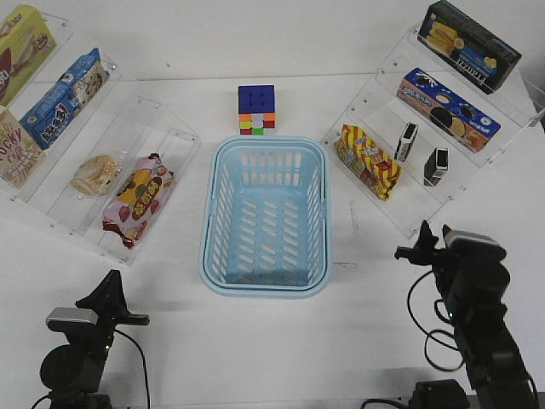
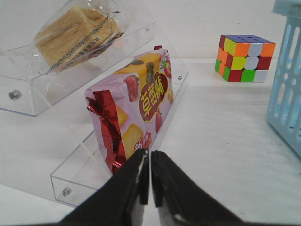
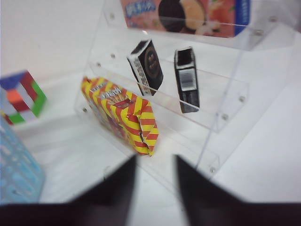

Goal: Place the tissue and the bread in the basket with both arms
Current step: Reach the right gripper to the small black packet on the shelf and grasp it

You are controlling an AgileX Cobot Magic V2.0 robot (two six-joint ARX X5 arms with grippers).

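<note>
The light blue basket point(image 1: 265, 215) stands empty at the table's middle. The wrapped bread point(image 1: 95, 174) lies on the left clear shelf; it also shows in the left wrist view point(image 2: 75, 33). Two black tissue packs point(image 1: 407, 141) point(image 1: 435, 166) stand on the right shelf, and both show in the right wrist view point(image 3: 147, 67) point(image 3: 186, 78). My left gripper point(image 1: 111, 290) point(image 2: 150, 157) is shut and empty, near the table's front left, just short of the red-pink bag. My right gripper point(image 1: 423, 239) point(image 3: 155, 162) is open and empty, in front of the right shelf.
A red-pink snack bag point(image 1: 138, 199) lies beside the bread. A yellow-red striped bag point(image 1: 368, 160) lies next to the tissue packs. A colour cube point(image 1: 256, 109) sits behind the basket. Blue cookie boxes point(image 1: 448, 109) and other boxes fill the upper shelves on both sides.
</note>
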